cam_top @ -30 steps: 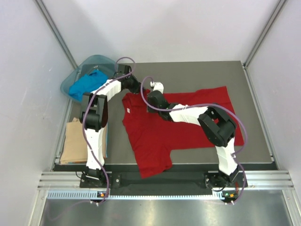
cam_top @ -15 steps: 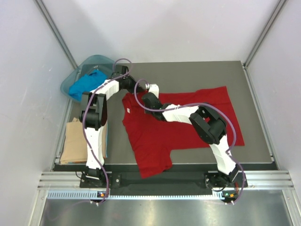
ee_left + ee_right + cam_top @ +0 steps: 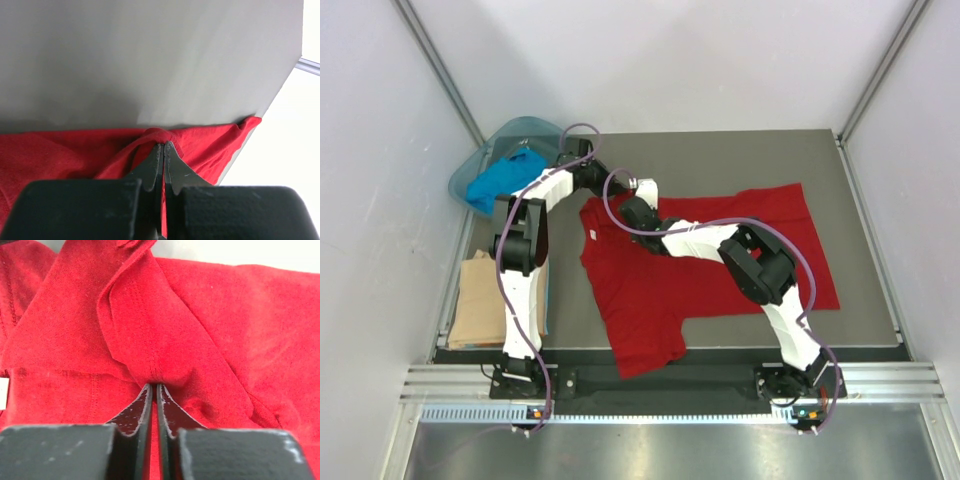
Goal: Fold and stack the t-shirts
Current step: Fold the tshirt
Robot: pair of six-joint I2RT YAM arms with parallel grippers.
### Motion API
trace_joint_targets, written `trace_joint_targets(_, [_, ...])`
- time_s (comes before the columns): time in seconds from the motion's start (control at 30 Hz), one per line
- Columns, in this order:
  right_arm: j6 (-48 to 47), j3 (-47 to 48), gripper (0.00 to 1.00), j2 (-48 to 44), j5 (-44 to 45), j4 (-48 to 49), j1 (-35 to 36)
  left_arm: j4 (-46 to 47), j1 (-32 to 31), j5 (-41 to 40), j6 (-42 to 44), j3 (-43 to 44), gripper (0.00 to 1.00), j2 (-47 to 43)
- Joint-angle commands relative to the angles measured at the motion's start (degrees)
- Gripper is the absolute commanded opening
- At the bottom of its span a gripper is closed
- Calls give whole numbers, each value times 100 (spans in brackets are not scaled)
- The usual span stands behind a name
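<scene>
Grey table [image 3: 720, 160] filled the top view, with both arm bases at its 6 o'clock edge. Red shirt [image 3: 650, 290] lay spread across the table's centre, reaching toward 3 o'clock, with one sleeve pointing to 6 o'clock. Its cloth was mostly flat and was gathered into folds at its 11 o'clock corner. The teal basin [image 3: 510, 135] sat at the table's 10 o'clock corner, and the blue shirt [image 3: 500, 180] lay crumpled in it, hanging over its near rim. The tan shirt [image 3: 475, 300] lay folded at 8 o'clock, beside the left arm.

The left gripper [image 3: 164, 145] sat at the red shirt's 11 o'clock corner. Its jaws were together, clamped on a raised fold at the shirt's edge. The right gripper [image 3: 154, 386] sat just beside it, toward 5 o'clock, on the same shirt. Its jaws were pressed nearly together, pinching a ridge of hemmed red cloth at the fingertips. The white label [image 3: 588, 234] showed at the shirt's 9 o'clock edge.
</scene>
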Motion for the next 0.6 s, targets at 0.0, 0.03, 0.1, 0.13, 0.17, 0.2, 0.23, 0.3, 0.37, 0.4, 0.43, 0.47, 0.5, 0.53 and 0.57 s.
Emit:
trace_joint_targets(0.0, [-75,207,0,-31,231,-112,95,170,18,50,-19,188,0,21])
trace_joint_targets(0.03, [-110,181,0,-136,266,-121,86,135,18,58,-37,179,0,12])
trace_joint_targets(0.1, [-198,32,0,-286,275,-25,86,48,18,32,-37,187,0,-40])
trace_joint_targets(0.13, [-233,-39,0,-487,275,19,86,-23,18,-12,-11,187,0,-75])
trace_joint_targets(0.17, [-277,-118,0,-602,275,141,86,-189,18,-99,24,196,0,-110])
trace_joint_targets(0.2, [-339,-301,0,-716,275,169,78,-286,18,-152,129,196,0,-206])
trace_joint_targets(0.23, [-365,-399,0,-961,249,230,78,-374,18,-214,174,188,0,-260])
trace_joint_targets(0.3, [-435,-679,0,-1199,188,414,60,-550,18,-398,314,92,0,-478])
trace_joint_targets(0.37, [-488,-1013,0,-1533,48,537,60,-533,18,-443,367,-171,0,-750])
trace_joint_targets(0.4, [-497,-1137,0,-1648,-23,573,69,-481,18,-443,393,-269,0,-848])
trace_joint_targets(0.43, [-541,-1294,0,-1918,-189,651,60,-480,0,-451,420,-383,0,-953])
trace_joint_targets(0.47, [-620,-1627,0,-2060,-286,861,60,-472,-26,-478,429,-627,0,-1198])
trace_joint_targets(0.5, [-647,-1795,0,-2201,-348,959,60,-419,-44,-574,481,-760,0,-1331])
trace_joint_targets(0.53, [-664,-1936,0,-2481,-444,1029,60,-427,-96,-627,525,-875,0,-1463])
trace_joint_targets(0.57, [-673,-2068,0,-2614,-437,1091,60,-462,-123,-697,569,-980,0,-1586])
